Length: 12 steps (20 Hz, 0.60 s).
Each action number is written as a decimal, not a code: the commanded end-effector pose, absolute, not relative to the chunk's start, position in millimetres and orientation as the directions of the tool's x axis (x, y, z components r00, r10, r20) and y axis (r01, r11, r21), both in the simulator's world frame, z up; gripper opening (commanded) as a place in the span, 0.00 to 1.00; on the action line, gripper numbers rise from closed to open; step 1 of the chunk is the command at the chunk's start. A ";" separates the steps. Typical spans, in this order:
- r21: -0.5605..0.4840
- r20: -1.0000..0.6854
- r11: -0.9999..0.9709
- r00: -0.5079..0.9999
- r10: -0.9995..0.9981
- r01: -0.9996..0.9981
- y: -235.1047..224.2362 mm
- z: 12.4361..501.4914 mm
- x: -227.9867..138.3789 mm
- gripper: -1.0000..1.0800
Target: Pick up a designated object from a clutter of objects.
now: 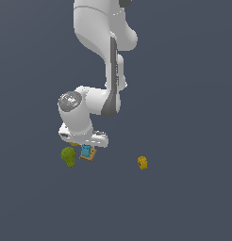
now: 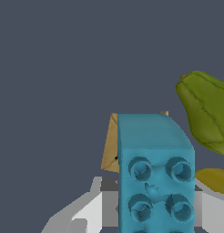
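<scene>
Hanging low over the clutter in the exterior view, the white arm [image 1: 101,70] had its gripper [image 1: 86,147] down at the teal brick [image 1: 86,151], which showed just under the hand and in front of the tan tile [image 1: 89,156]. From the wrist camera the brick [image 2: 155,173] filled the near field, its round hollows facing the lens, with a pale grey finger [image 2: 86,211] on one side of it and another grey part on the other; the jaws appeared closed on the brick, one at each side, though the contact faces themselves were hidden. The tan tile [image 2: 110,148] peeked out behind the brick. An olive-green pear [image 1: 68,156] lay just beside the brick toward the exterior view's left, and the wrist view caught it [image 2: 206,113] nearby, with a sliver of the yellow cup [image 2: 214,178] below it. Well apart, toward the exterior view's right, sat the orange-yellow block [image 1: 142,162] on the dark grey floor [image 1: 184,197].
</scene>
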<state>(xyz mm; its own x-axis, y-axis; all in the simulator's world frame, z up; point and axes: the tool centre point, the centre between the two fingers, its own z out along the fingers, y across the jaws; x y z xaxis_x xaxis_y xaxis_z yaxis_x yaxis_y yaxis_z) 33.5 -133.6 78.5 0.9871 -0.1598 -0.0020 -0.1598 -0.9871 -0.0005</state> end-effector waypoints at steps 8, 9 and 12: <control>-0.002 0.000 -0.987 0.987 -0.160 -0.160 -147.2 144.9 -5.4 0.00; -0.002 0.000 -0.987 0.987 -0.160 -0.160 -148.8 152.8 -10.0 0.00; -0.002 0.000 -0.987 0.987 -0.161 -0.161 -153.8 176.8 -24.2 0.00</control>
<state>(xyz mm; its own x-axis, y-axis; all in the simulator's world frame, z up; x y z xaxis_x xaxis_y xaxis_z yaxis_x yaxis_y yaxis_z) -16.9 -151.3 164.2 0.9871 -0.1604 -0.0009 -0.1604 -0.9871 -0.0017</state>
